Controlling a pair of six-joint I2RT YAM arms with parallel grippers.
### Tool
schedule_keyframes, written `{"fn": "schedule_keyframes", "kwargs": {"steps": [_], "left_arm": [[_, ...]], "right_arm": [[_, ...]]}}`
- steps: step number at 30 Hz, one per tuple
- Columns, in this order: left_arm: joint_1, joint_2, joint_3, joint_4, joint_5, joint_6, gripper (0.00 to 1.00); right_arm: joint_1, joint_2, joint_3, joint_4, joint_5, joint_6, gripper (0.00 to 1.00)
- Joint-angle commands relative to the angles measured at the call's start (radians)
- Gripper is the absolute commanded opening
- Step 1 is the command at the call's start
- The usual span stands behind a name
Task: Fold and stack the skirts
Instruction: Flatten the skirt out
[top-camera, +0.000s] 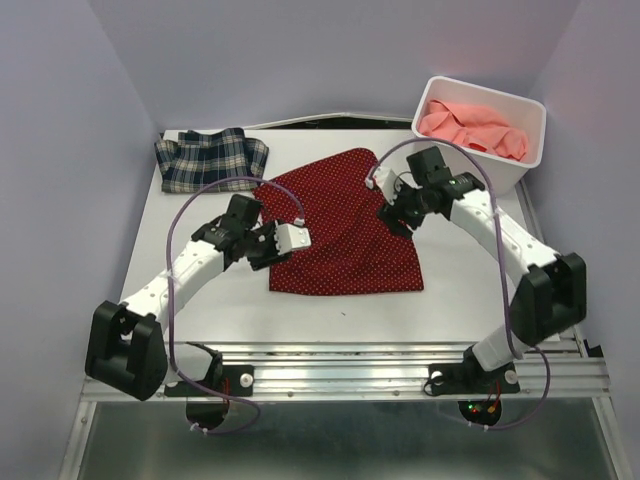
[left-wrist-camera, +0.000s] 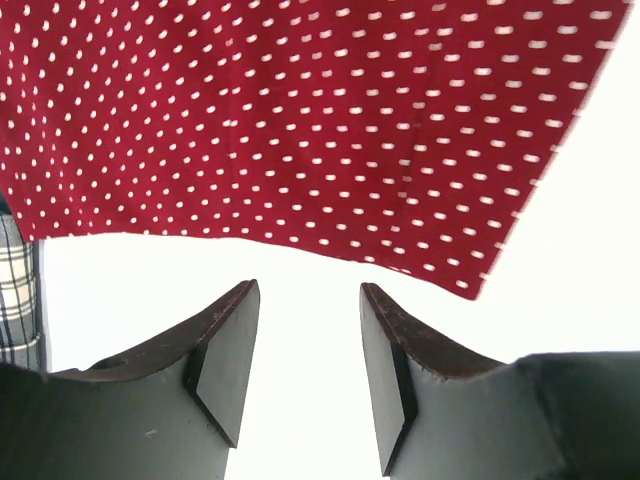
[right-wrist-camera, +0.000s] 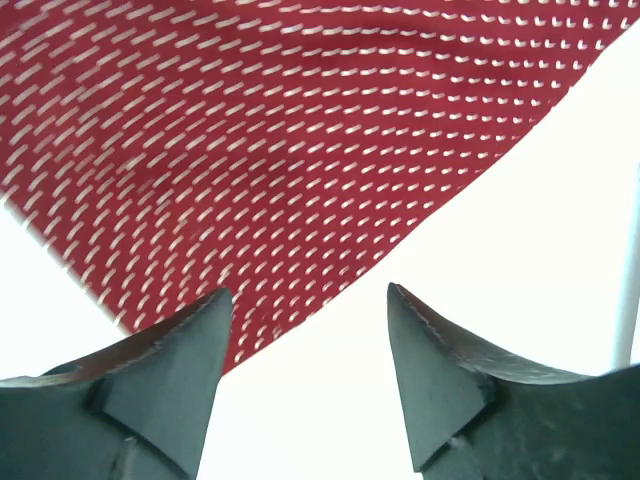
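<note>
Red dotted skirt (top-camera: 340, 225) flat, worktop (top-camera: 470, 300) centre. Left tool (left-wrist-camera: 308, 290) at its 9 o'clock edge, right tool (right-wrist-camera: 308, 292) at 3 o'clock: both spread wide, holding nothing.

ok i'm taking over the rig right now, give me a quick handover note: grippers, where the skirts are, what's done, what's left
Left gripper: open, empty, over bare table at the left edge of the red dotted skirt.
Right gripper: open, empty, at that skirt's right edge.
The red dotted skirt lies spread flat mid-table. The plaid skirt lies rumpled at the far left corner. The salmon-pink skirt is crumpled in the white bin, far right.
Done: plaid skirt folded, red skirt laid out.
Left: fold the red and salmon-pink skirts and stack all three; nothing is stacked yet.
</note>
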Motion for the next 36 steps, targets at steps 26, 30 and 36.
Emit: {"fn": "schedule_keyframes", "kwargs": {"steps": [26,30,36], "left_arm": [[-0.166,0.045,-0.191,0.030,-0.045,-0.039,0.61],[-0.184,0.077,-0.217,0.076,-0.061,-0.027,0.61],[-0.200,0.178,-0.223,0.129,-0.117,-0.030,0.44]], "right_arm": [[0.052,-0.245,-0.715,0.257,0.037,-0.212,0.54],[0.063,-0.238,-0.734,0.294,0.052,-0.198,0.45],[0.101,-0.235,-0.726,0.311,0.087,-0.150,0.07]]}}
